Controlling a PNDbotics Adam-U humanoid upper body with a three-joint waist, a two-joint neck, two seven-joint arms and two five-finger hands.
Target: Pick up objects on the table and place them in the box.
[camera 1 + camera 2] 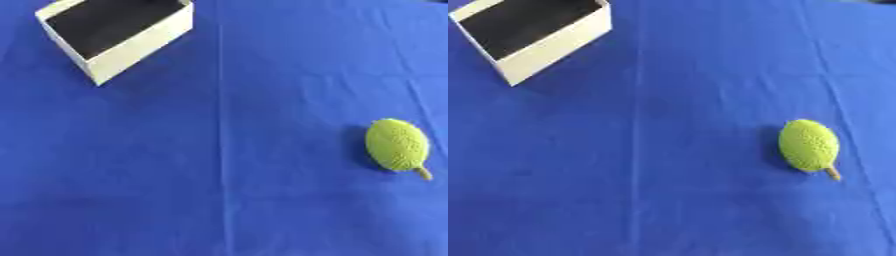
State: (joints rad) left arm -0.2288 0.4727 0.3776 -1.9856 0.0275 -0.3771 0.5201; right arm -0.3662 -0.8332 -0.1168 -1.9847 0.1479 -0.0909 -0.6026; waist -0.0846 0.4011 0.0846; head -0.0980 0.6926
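A bumpy yellow-green oval fruit [398, 144] with a short brown stem at its near end lies on the blue cloth [219, 165] at the right. A white box [140, 42] with a dark inside stands open-topped at the far left, turned at an angle. Neither of my hands shows in either view.
The blue cloth covers the whole table, with a long crease running down its middle and fainter folds at the right. Between the box and the fruit there is only cloth.
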